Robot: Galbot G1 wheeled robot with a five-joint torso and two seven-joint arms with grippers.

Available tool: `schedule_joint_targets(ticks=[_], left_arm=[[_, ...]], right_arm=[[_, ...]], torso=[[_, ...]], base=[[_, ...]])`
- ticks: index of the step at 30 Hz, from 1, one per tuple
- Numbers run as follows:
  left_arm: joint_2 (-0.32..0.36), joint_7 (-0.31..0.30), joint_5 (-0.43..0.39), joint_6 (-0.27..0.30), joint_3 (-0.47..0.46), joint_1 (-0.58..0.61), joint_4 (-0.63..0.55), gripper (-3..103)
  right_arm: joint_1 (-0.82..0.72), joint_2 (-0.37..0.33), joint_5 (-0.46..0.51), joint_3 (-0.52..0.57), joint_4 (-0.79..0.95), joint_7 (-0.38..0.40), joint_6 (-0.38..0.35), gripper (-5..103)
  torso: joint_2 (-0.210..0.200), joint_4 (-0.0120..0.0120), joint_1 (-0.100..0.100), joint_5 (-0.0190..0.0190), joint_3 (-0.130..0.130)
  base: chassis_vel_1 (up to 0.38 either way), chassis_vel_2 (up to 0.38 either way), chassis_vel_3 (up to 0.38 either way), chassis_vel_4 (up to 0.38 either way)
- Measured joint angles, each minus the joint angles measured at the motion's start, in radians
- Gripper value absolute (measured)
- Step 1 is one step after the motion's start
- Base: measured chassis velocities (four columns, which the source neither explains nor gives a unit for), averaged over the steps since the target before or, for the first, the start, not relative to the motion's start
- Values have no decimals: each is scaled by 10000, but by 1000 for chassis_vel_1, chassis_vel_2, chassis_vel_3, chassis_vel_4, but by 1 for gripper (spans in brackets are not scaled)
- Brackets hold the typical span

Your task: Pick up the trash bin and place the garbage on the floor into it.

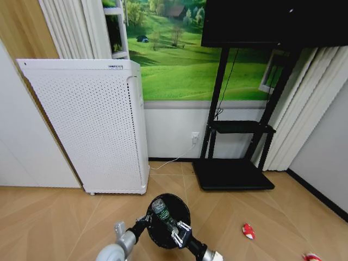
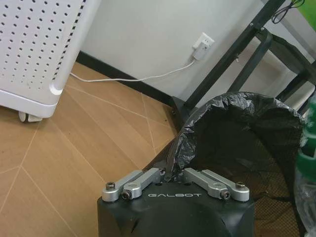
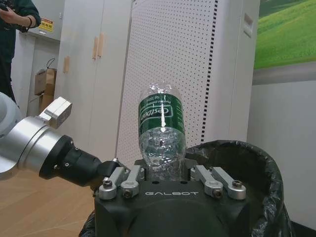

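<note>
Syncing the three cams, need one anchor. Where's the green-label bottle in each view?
Head view: bottle low and centre, above the open trash bin, held in the jaws of the right gripper.
Left wrist view: a green-and-clear sliver at the right edge, beside the bin's liner.
Right wrist view: centre, upright between the jaws.
Shared landmark: white perforated appliance.

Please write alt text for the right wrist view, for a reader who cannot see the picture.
The right gripper holds a clear plastic bottle with a green label, its jaws starting to open, just above the open trash bin lined with a black bag. The left gripper grips the bin's rim from the side, and a tall white perforated appliance stands behind.
</note>
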Motion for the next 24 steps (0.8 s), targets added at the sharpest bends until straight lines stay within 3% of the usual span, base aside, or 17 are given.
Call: schedule_joint_targets(ticks=[6, 8, 9, 14, 17, 18, 24], left_arm=[[-174, -573, -886, 54, 7, -29, 27, 3], [-360, -1382, -1916, 129, -76, -70, -143, 3], [-360, -1382, -1916, 129, -76, -70, -143, 3], [-447, -2198, -2421, 167, -277, -89, -206, 3], [-453, -2397, -2433, 174, -321, -100, -194, 3], [-463, -2595, -2439, 191, -377, -117, -168, 3], [-489, -3559, -2217, 383, -869, -194, -79, 3]], right_arm=[[12, 22, 57, -58, 17, 52, 31, 54], [70, -2, 179, -121, 23, 52, 67, 71], [70, -2, 179, -121, 23, 52, 67, 71], [173, 160, 467, -241, -181, 64, 400, 91], [175, 217, 700, -264, -180, 72, 473, 91], [179, 253, 899, -278, -133, 126, 498, 99], [274, 259, 1243, -217, 287, 749, 511, 100]], torso=[[0, -1, 0, -1, 0], [1, -1, 0, 0, 0], [1, -1, 0, 0, 0], [0, -1, 0, 0, 0], [1, -1, 0, 0, 0], [0, -1, 0, -1, 0], [1, -1, 0, -1, 0]], base=[[0, 0, 0, 0], [0, 0, 0, 0], [0, 0, 0, 0], [0, 0, 0, 0], [0, 0, 0, 0], [0, 0, 0, 0], [0, 0, 0, 0]])
